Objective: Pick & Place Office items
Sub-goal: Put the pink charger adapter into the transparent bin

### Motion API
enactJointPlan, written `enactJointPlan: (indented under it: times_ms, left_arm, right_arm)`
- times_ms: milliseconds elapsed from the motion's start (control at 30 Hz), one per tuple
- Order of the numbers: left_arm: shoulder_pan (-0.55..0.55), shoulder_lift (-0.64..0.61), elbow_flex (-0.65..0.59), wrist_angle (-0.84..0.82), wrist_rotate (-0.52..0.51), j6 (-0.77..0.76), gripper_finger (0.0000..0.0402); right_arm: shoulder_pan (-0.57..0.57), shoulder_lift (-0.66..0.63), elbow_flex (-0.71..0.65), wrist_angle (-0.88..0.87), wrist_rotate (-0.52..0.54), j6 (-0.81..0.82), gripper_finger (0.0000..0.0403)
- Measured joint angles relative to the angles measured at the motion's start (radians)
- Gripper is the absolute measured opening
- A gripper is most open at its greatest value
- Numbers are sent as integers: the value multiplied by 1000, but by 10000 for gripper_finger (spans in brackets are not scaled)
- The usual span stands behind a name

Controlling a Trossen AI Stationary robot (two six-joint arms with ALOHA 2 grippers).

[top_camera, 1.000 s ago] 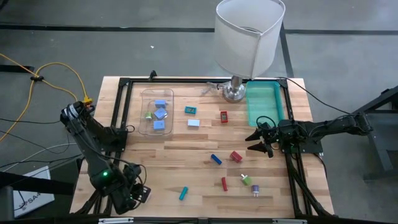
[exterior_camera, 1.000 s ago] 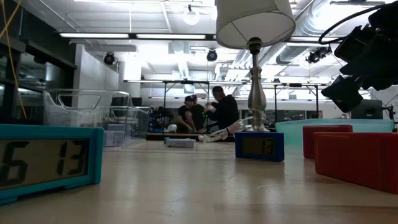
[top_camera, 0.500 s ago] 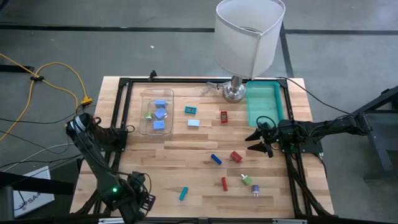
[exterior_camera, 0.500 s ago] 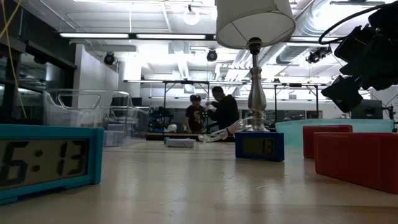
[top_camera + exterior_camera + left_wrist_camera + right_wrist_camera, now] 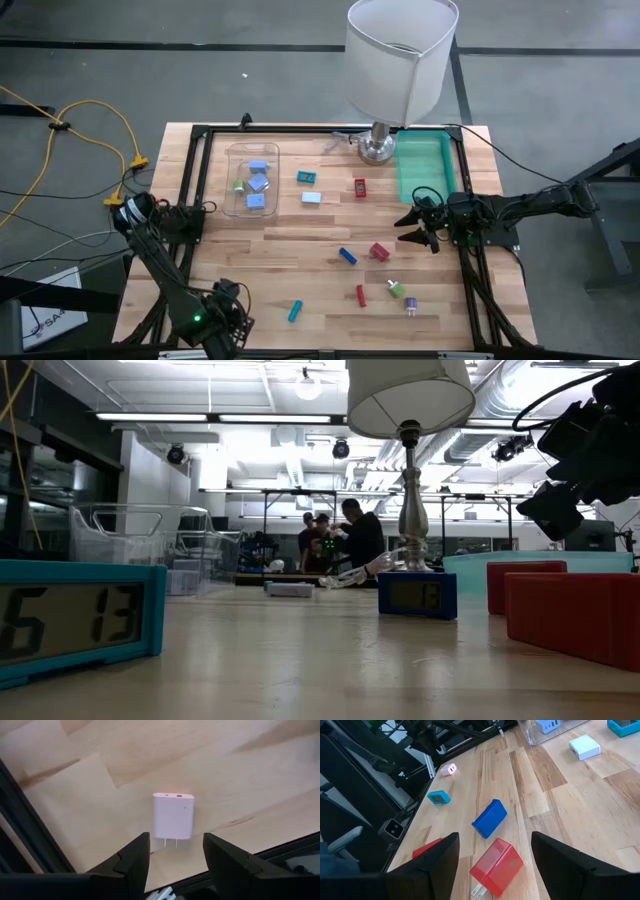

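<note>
At the bench's near left corner, the left hand hovers, fingers apart, over a pink charger: light, stiff, slick-sided; best pinched across its flat faces.

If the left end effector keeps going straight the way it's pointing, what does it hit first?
Most likely the pink charger: it lies on the wooden table straight ahead of the left end effector, just beyond its open fingertips. Exact depth is unclear.

pink charger, red charger, blue block, teal clock
</note>
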Motion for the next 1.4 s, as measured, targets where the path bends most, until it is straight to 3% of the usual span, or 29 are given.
enactJointPlan:
  times_ms: [300, 1200, 1400]
  left_arm:
    - [5, 2, 0, 19, -32, 105, 175]
    - [4, 1, -2, 19, -17, 27, 176]
    - [-4, 2, -2, 19, -17, 1, 195]
  right_arm:
    - [0, 0, 0, 0, 0, 0, 235]
    - [0, 0, 0, 0, 0, 0, 235]
    - [0, 0, 0, 0, 0, 0, 235]
